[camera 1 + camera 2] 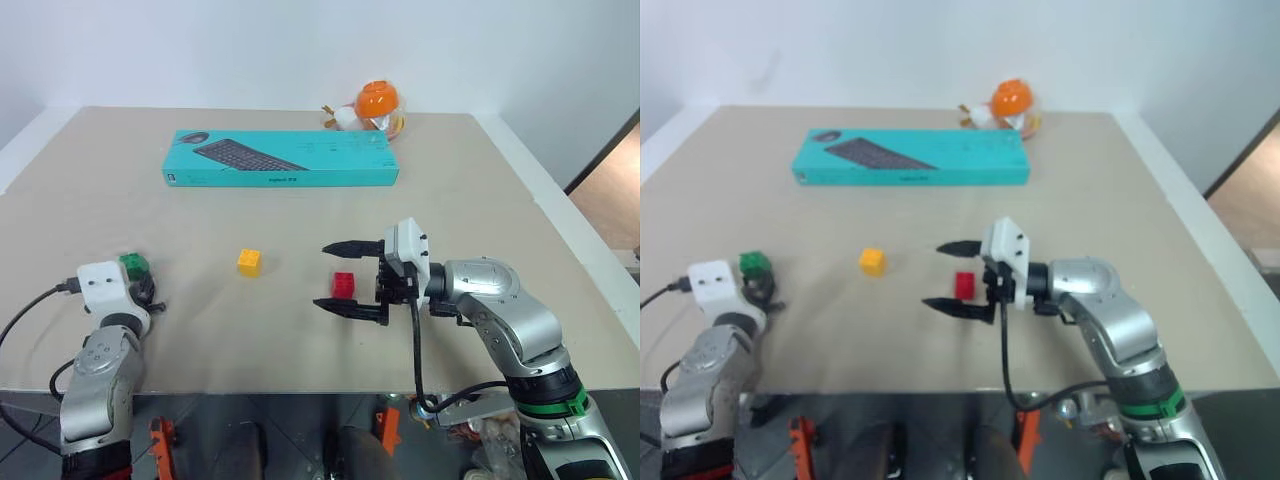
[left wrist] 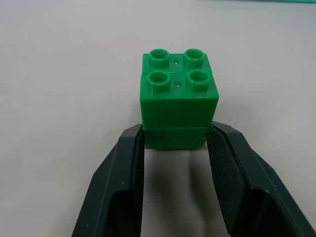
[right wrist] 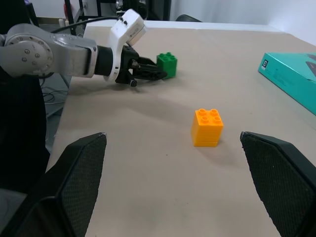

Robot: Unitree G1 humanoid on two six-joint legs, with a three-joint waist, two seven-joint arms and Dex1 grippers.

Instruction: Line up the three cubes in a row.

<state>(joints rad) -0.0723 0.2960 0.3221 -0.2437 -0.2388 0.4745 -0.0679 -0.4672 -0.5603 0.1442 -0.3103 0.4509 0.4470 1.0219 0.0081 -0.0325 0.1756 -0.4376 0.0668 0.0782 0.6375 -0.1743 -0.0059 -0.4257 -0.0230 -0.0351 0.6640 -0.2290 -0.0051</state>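
Now the left gripper (image 2: 175, 136) reaches level and forward over the near left part of the table (image 1: 300, 330), its forearm low along the table's front edge. Its jaws are clenched on the lower half of the green cube (image 2: 177, 101): one black finger (image 2: 121, 187) presses each side face, and the studded top stands clear above and ahead of the fingertips. Seen from the head, the green cube (image 1: 134, 266) projects just beyond the white wrist housing.

The right gripper (image 1: 347, 277) is turned sideways, with the elbow bent and the forearm angled in from the near right, so that it points toward the robot's left, almost level. Its jaws are released and spread wide. The red cube (image 1: 343, 284) rests on the table between the two fingers, touching neither as far as the head views show.

The yellow cube (image 1: 249, 262) stands upright on the table, out past the open end of the right jaws and apart from them; in the right wrist view it sits between the two spread fingertips, with the left gripper and green cube farther along the same line.

A teal keyboard box (image 1: 280, 158) and a round orange and white toy (image 1: 372, 105) lie well beyond both jaws, near the far edge.
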